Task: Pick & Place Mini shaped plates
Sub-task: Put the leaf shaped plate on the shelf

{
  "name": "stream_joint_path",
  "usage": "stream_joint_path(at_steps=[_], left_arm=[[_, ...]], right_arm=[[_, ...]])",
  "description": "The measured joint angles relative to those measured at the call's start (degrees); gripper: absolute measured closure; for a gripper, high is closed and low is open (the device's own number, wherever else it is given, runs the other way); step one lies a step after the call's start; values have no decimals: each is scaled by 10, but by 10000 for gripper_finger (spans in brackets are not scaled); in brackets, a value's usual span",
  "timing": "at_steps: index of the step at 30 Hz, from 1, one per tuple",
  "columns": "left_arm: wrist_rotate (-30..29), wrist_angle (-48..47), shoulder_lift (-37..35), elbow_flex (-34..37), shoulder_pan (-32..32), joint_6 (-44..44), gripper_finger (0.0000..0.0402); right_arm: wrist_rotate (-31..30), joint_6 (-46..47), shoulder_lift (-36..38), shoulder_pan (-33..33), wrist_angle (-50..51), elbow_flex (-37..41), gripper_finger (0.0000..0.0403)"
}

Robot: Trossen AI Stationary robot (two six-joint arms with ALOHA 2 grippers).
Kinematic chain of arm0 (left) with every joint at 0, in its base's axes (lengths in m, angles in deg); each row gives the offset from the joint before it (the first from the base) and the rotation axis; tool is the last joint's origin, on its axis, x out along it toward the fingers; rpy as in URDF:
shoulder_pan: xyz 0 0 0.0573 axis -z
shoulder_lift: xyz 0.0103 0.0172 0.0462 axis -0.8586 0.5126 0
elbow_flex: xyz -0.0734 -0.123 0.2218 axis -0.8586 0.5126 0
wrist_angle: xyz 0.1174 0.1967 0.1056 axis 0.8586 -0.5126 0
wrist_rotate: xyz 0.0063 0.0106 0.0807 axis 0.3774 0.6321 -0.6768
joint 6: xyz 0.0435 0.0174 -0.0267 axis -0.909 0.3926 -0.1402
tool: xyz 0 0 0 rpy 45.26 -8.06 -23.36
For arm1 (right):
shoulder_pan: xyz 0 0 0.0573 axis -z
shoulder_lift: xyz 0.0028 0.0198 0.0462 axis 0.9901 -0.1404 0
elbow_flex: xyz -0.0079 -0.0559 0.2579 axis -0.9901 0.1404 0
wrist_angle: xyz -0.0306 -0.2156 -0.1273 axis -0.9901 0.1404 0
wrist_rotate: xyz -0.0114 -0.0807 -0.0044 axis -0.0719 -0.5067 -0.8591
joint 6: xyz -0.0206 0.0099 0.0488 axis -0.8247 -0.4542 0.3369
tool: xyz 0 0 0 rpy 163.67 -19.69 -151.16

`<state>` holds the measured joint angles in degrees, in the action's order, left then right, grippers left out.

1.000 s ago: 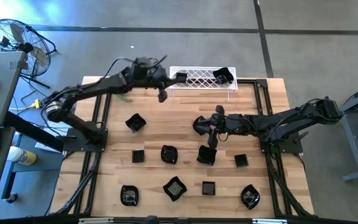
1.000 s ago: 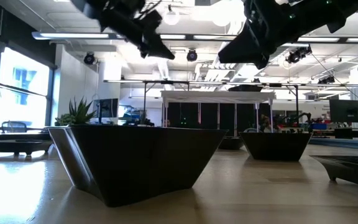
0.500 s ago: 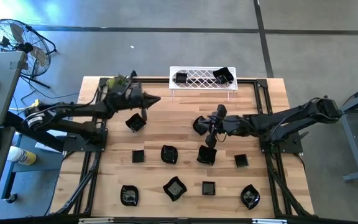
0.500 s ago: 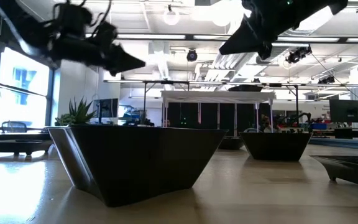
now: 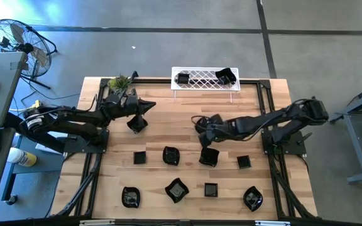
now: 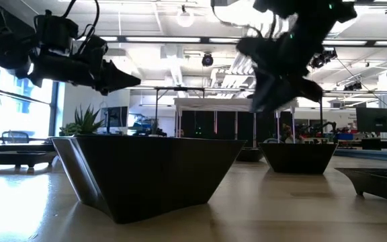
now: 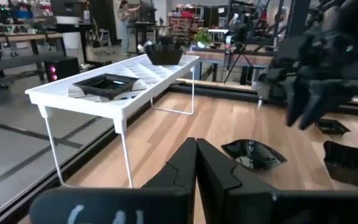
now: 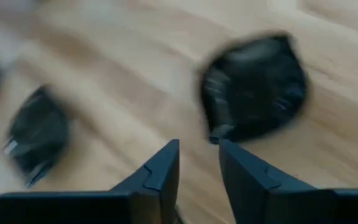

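We see two arms over a wooden table (image 5: pixel 168 135) with small black plates spread on it.

At the far edge stands a white wire rack (image 5: pixel 205 79) with two mini shaped plates (image 5: pixel 182 78) on it, one near each end, and a small green plant (image 5: pixel 119 82) grows at the far left corner. Ten more dishes lie on the table, apart from each other, mostly in two rows on the near half. The left gripper (image 5: pixel 148 105) reaches in from the left, its fingers pressed together and empty, just above a square dish (image 5: pixel 136 123). The right gripper (image 5: pixel 198 120) stretches low from the right toward the middle, its fingers (image 8: pixel 160 167) a little apart and holding nothing, with a dark dish (image 8: pixel 255 87) lying just ahead of them.
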<state>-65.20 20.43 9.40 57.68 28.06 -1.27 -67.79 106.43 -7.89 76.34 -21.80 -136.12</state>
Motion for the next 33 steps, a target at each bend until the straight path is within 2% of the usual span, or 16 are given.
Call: stream_joint_path(at_steps=[6, 13, 24, 33], left_arm=[[7, -8, 0, 0, 0, -1, 397], [11, -20, 0, 0, 0, -1, 397], [11, -30, 0, 0, 0, -1, 397], [11, -35, 1, 0, 0, -1, 397]], right_arm=[[-52, 119, 5, 2, -55, 94, 269], [-72, 115, 5, 35, -254, 191, 284], [-42, 61, 3, 80, -282, 202, 326], [-19, 59, -40, 86, -332, 202, 325]])
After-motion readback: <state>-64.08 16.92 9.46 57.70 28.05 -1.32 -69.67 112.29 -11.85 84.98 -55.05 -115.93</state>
